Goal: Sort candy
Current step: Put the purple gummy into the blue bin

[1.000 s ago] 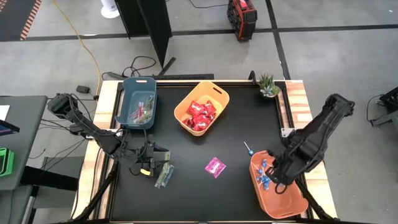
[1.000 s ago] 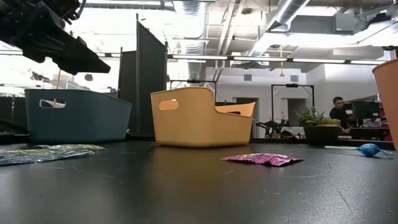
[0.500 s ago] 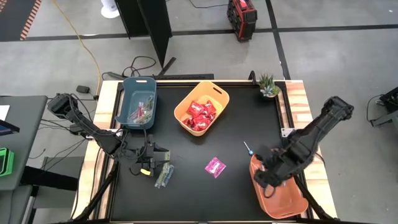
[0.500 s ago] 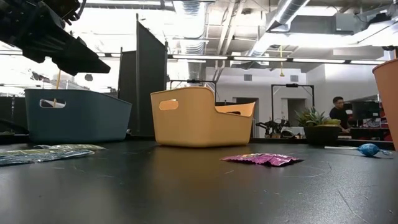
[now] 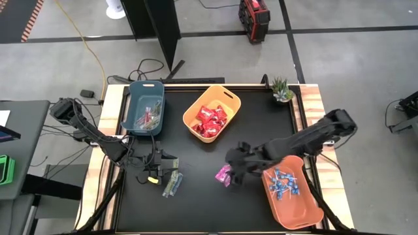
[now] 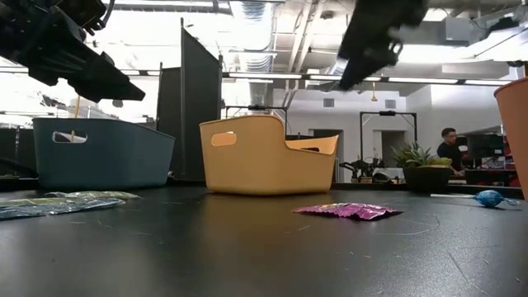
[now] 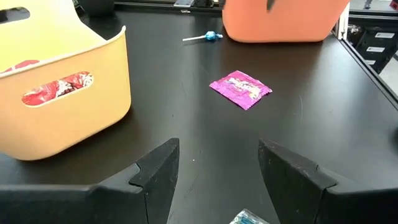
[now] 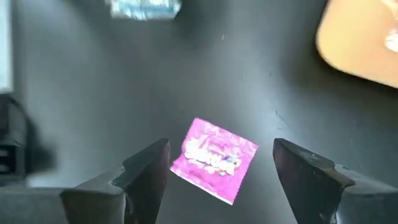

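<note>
Right wrist view puts your right gripper (image 8: 214,177) directly over the magenta packet (image 8: 214,158), fingers spread wide with the packet lying flat on the table (image 5: 196,209) between them, not yet touched. You are at the approach stage of a pick. My judgement: the next move calls for a straight descent and a close across the packet's width; it is thin and flat, so the tips will need to reach the table surface to catch an edge.

Your left gripper (image 7: 217,177) waits low over the table's left side, fingers parted and holding nothing, with stick packets (image 5: 172,185) just beside it.

Containers, as you will find them:
- Orange bin (image 5: 307,212), right front: blue lollipops piled at its far end.
- Yellow bin (image 5: 232,101), centre rear: red packets, the likely destination for the magenta one.
- Blue bin (image 5: 134,104), left rear: a few stick packets.

One lollipop (image 7: 208,37) lies loose on the table by the orange bin.
</note>
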